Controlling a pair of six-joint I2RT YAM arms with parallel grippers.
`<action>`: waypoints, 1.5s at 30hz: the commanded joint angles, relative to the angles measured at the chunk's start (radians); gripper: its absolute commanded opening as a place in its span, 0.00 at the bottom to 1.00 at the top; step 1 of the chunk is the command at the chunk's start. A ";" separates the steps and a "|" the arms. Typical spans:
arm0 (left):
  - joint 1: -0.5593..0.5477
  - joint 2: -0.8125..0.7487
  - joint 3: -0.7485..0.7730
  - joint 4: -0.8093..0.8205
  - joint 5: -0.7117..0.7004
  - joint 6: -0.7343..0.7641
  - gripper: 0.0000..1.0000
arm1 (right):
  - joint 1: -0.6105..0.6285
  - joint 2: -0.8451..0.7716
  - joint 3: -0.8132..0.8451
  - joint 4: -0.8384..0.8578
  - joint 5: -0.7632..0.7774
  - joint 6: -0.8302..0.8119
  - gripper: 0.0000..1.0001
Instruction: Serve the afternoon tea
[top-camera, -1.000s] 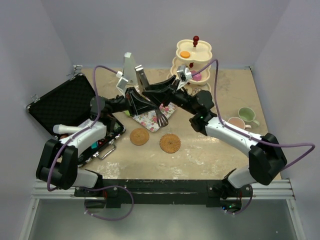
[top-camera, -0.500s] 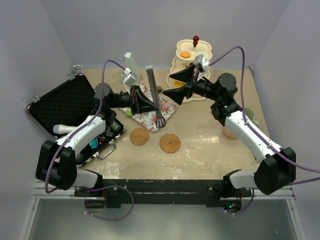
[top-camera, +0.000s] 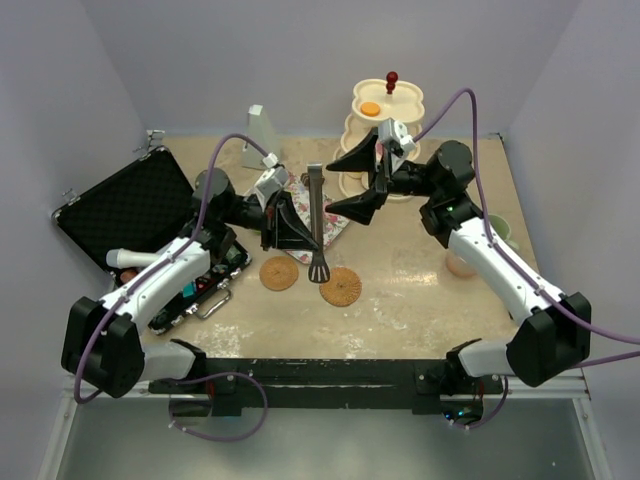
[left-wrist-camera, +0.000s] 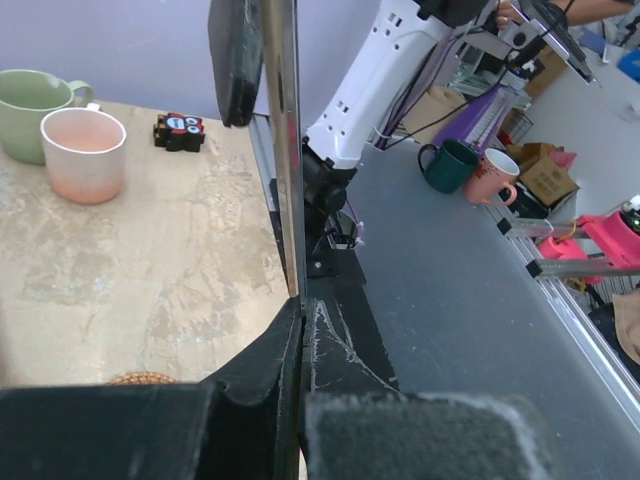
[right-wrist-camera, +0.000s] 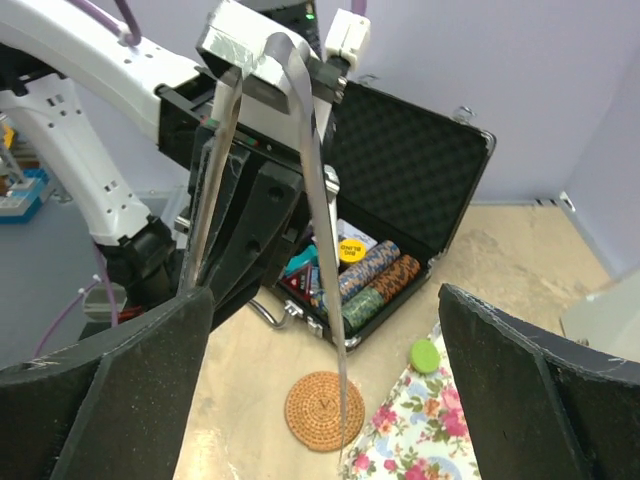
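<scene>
**A:** What's different from a second ago?

**B:** Start nearest us. The left coaster (top-camera: 279, 273) and right coaster (top-camera: 340, 286) lie where they lay. Seen from above, the head of the tongs (top-camera: 317, 215) now shows between them. A second ago it was back over the floral cloth (right-wrist-camera: 410, 440). The left arm has drawn the tongs toward the near edge.

**A:** Who holds them?

**B:** The left gripper (top-camera: 303, 232) alone, clenched on them partway along. Its wrist camera shows the metal strip pinched between the dark fingers (left-wrist-camera: 255, 380). The right gripper (top-camera: 332, 188) has let go. Its fingers (right-wrist-camera: 110, 390) are spread wide with nothing in them, just right of the tongs.

**A:** So the handover is finished?

**B:** That's my reading. A second ago both arms were bunched together over the cloth, and now they've parted. The tongs carry nothing edible, so I'd say serving proper has barely begun.

**A:** Poses?

**B:** The left forearm runs diagonally from the near left toward the centre. Its wrist is turned so the tongs lie near-to-far, head nearest. The right arm is folded back with its elbow out to the right, and its forearm points left in front of the stand.

**A:** And the tea things?

**B:** The pink mug (left-wrist-camera: 83, 150) and green mug (left-wrist-camera: 30, 100) stand close together at the right of the table. The three-tier stand (top-camera: 405, 105) is at the far centre, with an orange donut (top-camera: 370, 108) on its top tier.
</scene>
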 joint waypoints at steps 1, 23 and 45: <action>-0.017 -0.040 0.042 -0.007 0.045 0.053 0.00 | 0.024 -0.003 0.059 0.063 -0.080 0.037 0.99; -0.021 -0.054 0.058 -0.098 0.002 0.154 0.00 | 0.170 0.048 0.090 -0.142 0.021 -0.043 0.91; 0.104 -0.053 0.091 -0.221 -0.116 0.235 0.70 | 0.156 0.077 0.093 -0.215 0.273 -0.052 0.32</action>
